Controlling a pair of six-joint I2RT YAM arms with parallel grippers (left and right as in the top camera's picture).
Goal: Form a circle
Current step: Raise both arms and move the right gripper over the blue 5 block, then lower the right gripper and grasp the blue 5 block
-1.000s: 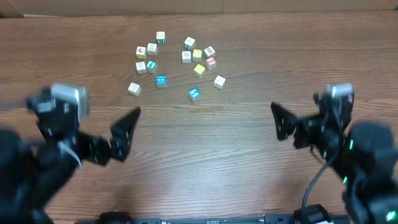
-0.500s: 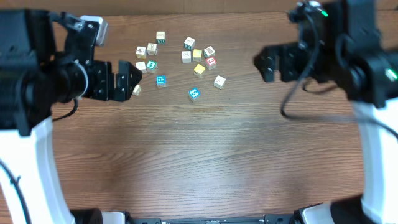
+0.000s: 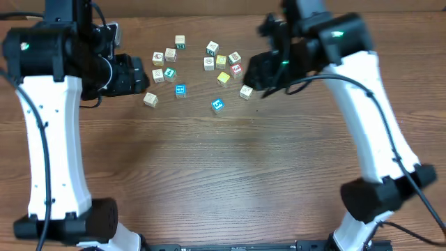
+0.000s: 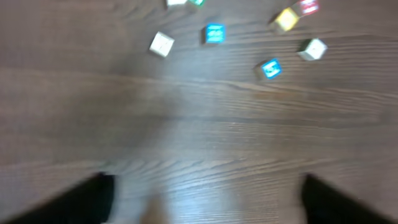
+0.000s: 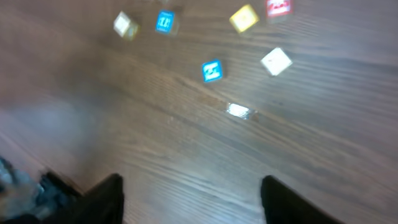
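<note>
The small printed cubes lie scattered at the far middle of the table, and no circle shows among them. Two bright blue cubes (image 3: 180, 90) (image 3: 217, 104) sit nearest, with a red cube (image 3: 236, 69) and cream-white cubes (image 3: 246, 91) (image 3: 150, 99) close by. My left gripper (image 3: 138, 74) hovers just left of the scatter. Its wrist view shows it open (image 4: 205, 205) over bare wood, with a blue cube (image 4: 214, 33) ahead. My right gripper (image 3: 255, 74) hangs over the scatter's right edge, beside the red cube. It is open (image 5: 193, 202) and empty, a blue cube (image 5: 212, 70) in front.
Two yellow cubes (image 3: 221, 61) (image 3: 224, 77), a teal-green cube (image 3: 169, 73) and several more pale cubes (image 3: 180, 42) sit among the scatter. A cardboard wall (image 3: 209, 5) runs along the table's far edge. Both white arms reach in from the near corners.
Both arms have swung up from the table's near side to the cubes. The left one now stands at their left and the right one has moved left onto their right edge. The cubes have not moved.
</note>
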